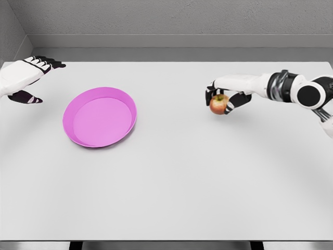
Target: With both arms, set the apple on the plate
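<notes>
A wide white table (171,198) fills nearly the whole head view, with a grey wall behind it. On it, well to the left of the right hand and nearer the left hand, lies a round pink plate (100,117) with a shallow raised rim, flat on the table and holding nothing. The right arm (291,88) comes in from the right edge, stretched leftward over the table, white with dark joints. The right hand (225,95) sits at its end, fingers curled downward and around a small apple (219,104). The hand covers the apple from above and from its right side, with fingers on both flanks, so the apple sits under the palm and looks grasped. The apple is nearly round, with no clear long axis; its red and yellow skin faces the viewer and a tiny stem at its top points up toward the palm. Whether it touches the table or is just above it cannot be told. The left hand (23,78) shows at the far left edge, well apart from the apple and just beyond the plate's left side, fingers extended and loosely spread, thumb below, holding nothing.
</notes>
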